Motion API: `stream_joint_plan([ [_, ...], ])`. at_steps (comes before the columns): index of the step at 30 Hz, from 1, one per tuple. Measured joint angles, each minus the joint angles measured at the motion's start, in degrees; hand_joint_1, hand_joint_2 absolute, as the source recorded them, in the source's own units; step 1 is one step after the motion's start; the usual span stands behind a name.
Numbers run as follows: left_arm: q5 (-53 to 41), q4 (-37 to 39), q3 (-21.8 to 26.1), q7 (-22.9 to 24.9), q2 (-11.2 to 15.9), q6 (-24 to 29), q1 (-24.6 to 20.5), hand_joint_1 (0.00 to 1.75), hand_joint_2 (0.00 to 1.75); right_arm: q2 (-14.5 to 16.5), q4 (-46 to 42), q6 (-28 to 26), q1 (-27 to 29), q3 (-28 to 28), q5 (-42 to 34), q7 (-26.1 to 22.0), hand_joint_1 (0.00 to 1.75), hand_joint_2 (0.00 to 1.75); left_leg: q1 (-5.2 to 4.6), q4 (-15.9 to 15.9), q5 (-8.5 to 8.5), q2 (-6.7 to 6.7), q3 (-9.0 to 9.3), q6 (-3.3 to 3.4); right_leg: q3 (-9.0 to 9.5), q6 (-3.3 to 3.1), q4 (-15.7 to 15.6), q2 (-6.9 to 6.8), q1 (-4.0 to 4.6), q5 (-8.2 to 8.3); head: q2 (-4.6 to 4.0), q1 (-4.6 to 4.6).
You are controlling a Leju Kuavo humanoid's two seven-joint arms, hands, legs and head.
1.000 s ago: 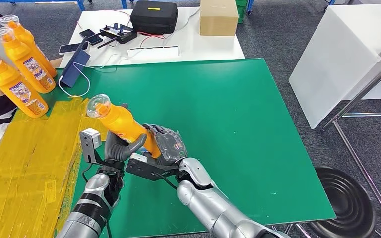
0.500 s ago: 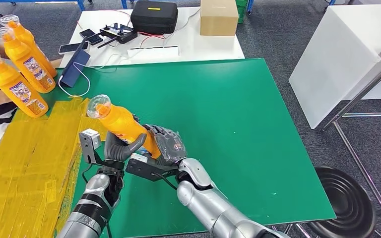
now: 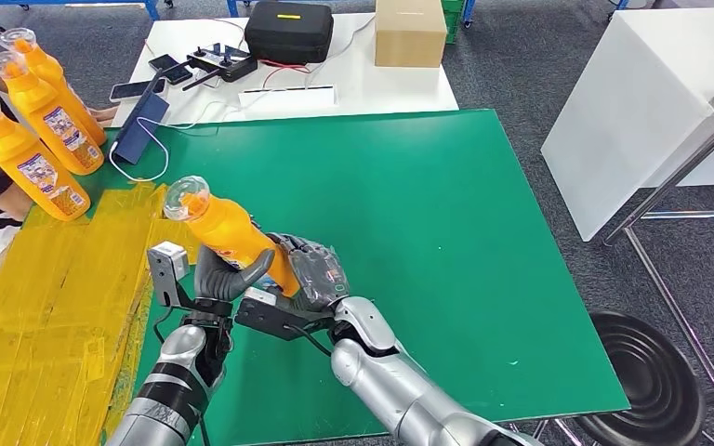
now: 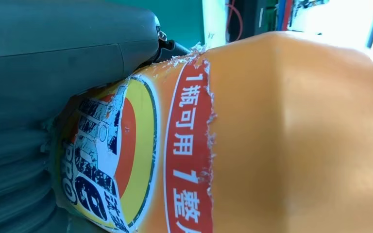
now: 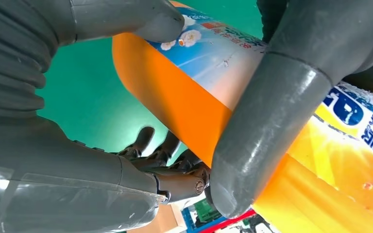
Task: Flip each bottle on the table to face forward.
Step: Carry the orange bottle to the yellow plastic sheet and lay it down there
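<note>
Both hands grip one orange bottle (image 3: 228, 232) above the green table (image 3: 446, 242): the left hand (image 3: 228, 276) wraps its lower body, the right hand (image 3: 314, 271) clasps it from the other side. The bottle tilts, cap (image 3: 185, 197) pointing away and left. Far beyond the left hand stand three bottles (image 3: 33, 139) by the far edge of the yellow tape.
</note>
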Motion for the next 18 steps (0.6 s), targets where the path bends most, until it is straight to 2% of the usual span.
stream_joint_plan([
  [1,-0.3,-0.4,0.0,-0.2,0.0,0.8,0.1,1.75,1.75,0.0,-0.2,-0.3,0.2,0.0,-0.3,-0.4,0.11,1.75,0.00,0.0,0.00,0.00,0.00,0.00,0.00,0.00,0.0,0.00,0.00,0.00,0.00,0.00],
  [2,-0.8,-1.0,0.0,-0.3,-0.1,1.7,0.1,1.75,1.75,-0.1,-0.6,-0.5,0.5,0.0,-0.9,-1.0,0.00,1.75,0.00,0.0,0.00,0.00,0.00,0.00,0.00,0.00,0.0,0.00,0.00,0.00,0.00,0.00],
  [5,-5.5,-3.0,-0.1,-0.3,0.0,7.3,0.1,1.75,1.75,-0.4,-3.7,0.3,2.5,-0.3,-4.7,-4.0,0.00,1.75,0.00,0.0,0.00,-0.01,-0.02,0.00,-0.01,0.00,0.0,0.00,0.00,0.00,0.00,-0.01],
  [7,-13.0,-4.6,-0.3,0.5,0.5,15.1,0.1,1.75,1.75,-1.0,-8.0,1.9,4.6,-0.7,-8.1,-6.0,0.00,1.75,0.00,0.0,0.00,-0.01,-0.02,0.00,-0.02,0.00,0.0,0.00,0.00,0.00,0.00,-0.01],
  [9,-22.3,-6.0,-0.5,2.5,1.4,23.4,0.0,1.75,1.75,-1.9,-13.2,3.4,6.9,-1.4,-10.5,-7.1,0.00,0.87,0.00,0.0,0.00,-0.01,-0.02,0.00,-0.03,0.00,0.0,0.00,0.00,0.00,0.01,-0.01],
  [11,-34.5,-6.9,-0.5,7.5,2.6,30.5,-0.5,1.75,1.75,-2.8,-18.1,4.7,9.0,-2.1,-13.0,-8.3,0.00,0.00,0.00,0.0,0.00,-0.01,-0.02,0.00,-0.03,0.00,0.0,-0.01,0.00,-0.01,0.01,0.00],
  [14,-63.5,-6.4,-0.3,21.4,5.7,36.7,-2.3,1.75,1.75,-4.2,-25.4,6.6,12.0,-3.6,-17.8,-11.1,0.00,0.00,0.00,0.0,0.00,0.00,-0.01,0.00,-0.03,-0.01,0.0,0.02,0.00,-0.01,0.00,-0.01],
  [16,-80.3,-4.3,0.4,28.6,8.6,37.4,-4.3,1.75,1.75,-5.3,-29.9,7.3,13.7,-4.5,-19.9,-12.3,0.00,0.87,0.01,0.0,0.01,0.00,0.00,-0.02,-0.02,-0.01,0.0,0.03,0.01,0.00,0.00,-0.01],
  [18,-87.0,-0.9,1.2,32.0,11.5,37.5,-6.7,1.75,1.75,-6.2,-33.4,7.7,15.0,-5.2,-21.0,-12.8,0.00,1.75,0.03,0.0,0.03,0.03,0.01,-0.05,-0.03,-0.02,0.0,0.04,0.02,0.01,0.00,0.00],
])
